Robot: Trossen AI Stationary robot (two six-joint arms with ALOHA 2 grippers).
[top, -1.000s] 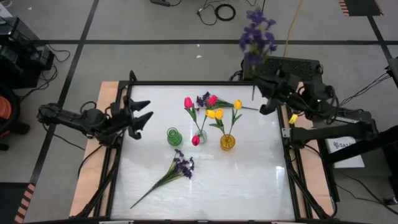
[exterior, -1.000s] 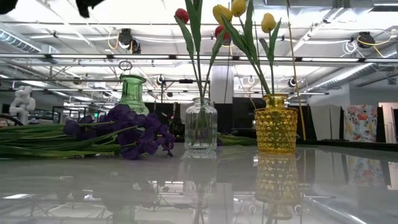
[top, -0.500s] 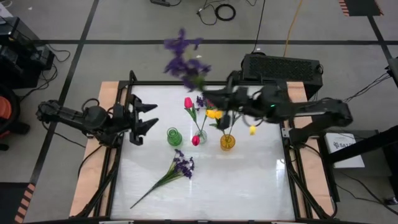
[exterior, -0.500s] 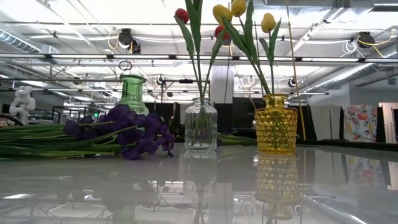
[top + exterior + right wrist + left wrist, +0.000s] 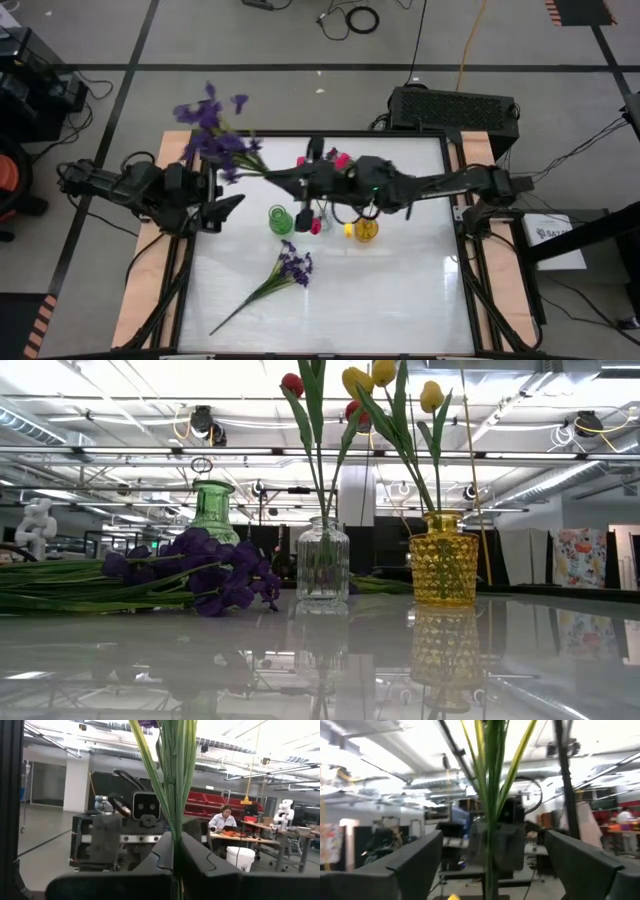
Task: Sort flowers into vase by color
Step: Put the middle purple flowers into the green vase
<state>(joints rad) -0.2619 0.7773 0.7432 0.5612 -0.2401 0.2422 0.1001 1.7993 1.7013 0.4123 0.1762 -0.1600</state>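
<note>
Landmark: the small green glass vase (image 5: 280,219) standing on the white table (image 5: 400,290).

Right gripper (image 5: 300,185): reaches across the table to just behind the green vase. Its fingers (image 5: 200,865) are pressed together on the green stems of a bushy dark purple sprig (image 5: 212,132); in the right wrist view the stems rise straight out of the seam between the two dark fingers. The sprig slants away from the green vase, its blooms hanging past the table's rear left corner.

Left gripper (image 5: 215,205): hovers just left of the green vase, fingers (image 5: 415,862) spread wide. In the left wrist view the held stems stand upright in the gap between them, touching neither finger.

Second purple sprig (image 5: 290,268): lies flat on the table in front of the green vase.

Clear ribbed glass vase (image 5: 323,563): just right of the green vase, holding pink-red tulips (image 5: 292,384).

Amber dimpled glass vase (image 5: 443,559): farther right, holding yellow tulips (image 5: 431,396).
</note>
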